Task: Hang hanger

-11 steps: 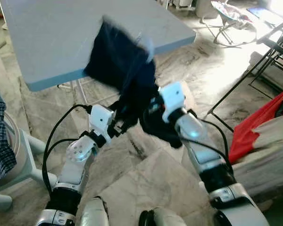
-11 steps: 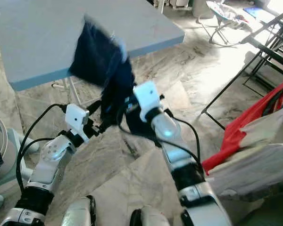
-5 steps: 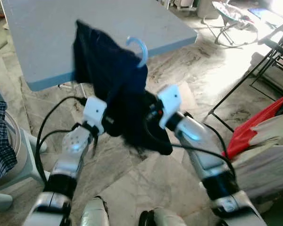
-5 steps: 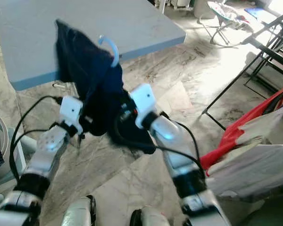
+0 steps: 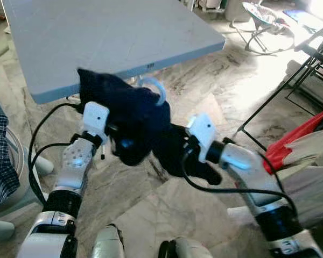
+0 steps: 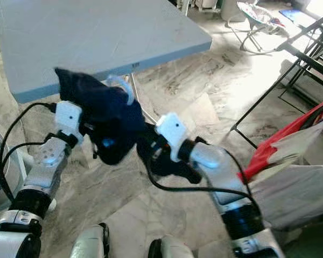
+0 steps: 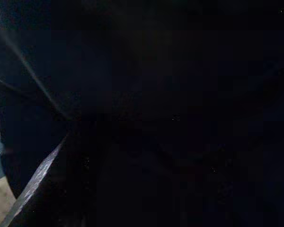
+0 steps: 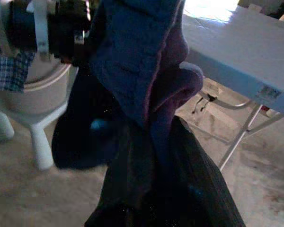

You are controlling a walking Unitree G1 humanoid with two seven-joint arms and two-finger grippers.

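Grey folding table (image 5: 113, 37) at far centre, marble floor (image 5: 167, 215) below. Drying rack (image 5: 307, 70) far right, red cloth (image 5: 290, 145) draped on bedding at right, checked cloth (image 5: 0, 156) on white stool at left edge. Dark blue garment (image 5: 134, 123) bunched on a hanger – pale blue hook (image 5: 155, 88) poking up – held up between both arms, near the table's front edge. Left gripper (image 5: 116, 141) raised, buried in fabric; right gripper (image 5: 177, 153) reaching leftward, likewise covered – fingers of either impossible to judge, open or closed. Left wrist view nearly black with cloth.
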